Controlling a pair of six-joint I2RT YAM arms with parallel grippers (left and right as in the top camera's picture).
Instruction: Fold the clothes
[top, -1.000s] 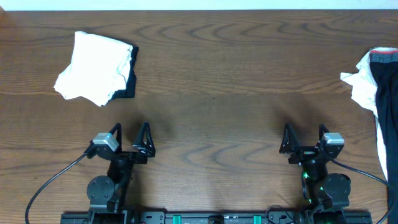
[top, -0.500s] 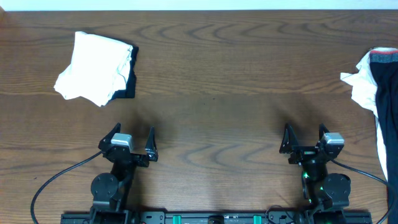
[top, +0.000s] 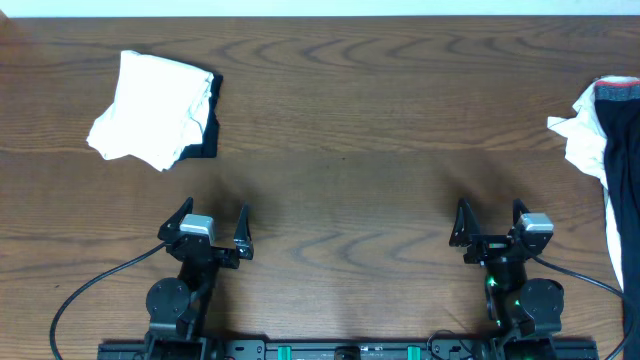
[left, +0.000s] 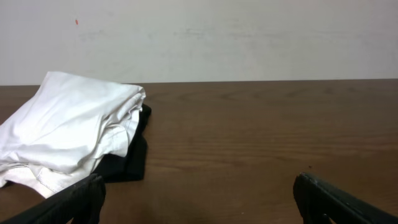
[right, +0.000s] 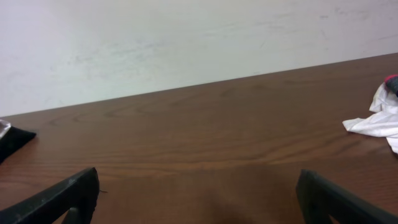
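Observation:
The clothes lie in two places. A folded white garment (top: 150, 115) rests on a black one (top: 207, 135) at the table's far left; the left wrist view shows that white garment (left: 68, 130) and the black one (left: 127, 165) under it. A loose white-and-dark heap (top: 600, 150) with a red band sits at the right edge, and a white corner of the heap (right: 376, 121) shows in the right wrist view. My left gripper (top: 213, 212) (left: 199, 202) is open and empty, well short of the stack. My right gripper (top: 490, 208) (right: 198, 199) is open and empty, left of the heap.
The brown wooden table (top: 340, 120) ends at a pale wall behind. Both arm bases and their cables (top: 90, 290) sit along the near edge. A dark cloth corner (right: 12, 142) shows at the left edge of the right wrist view.
My left wrist has swung a little to the right and squared up, then held still over the last half second. The right arm and the clothes have not moved.

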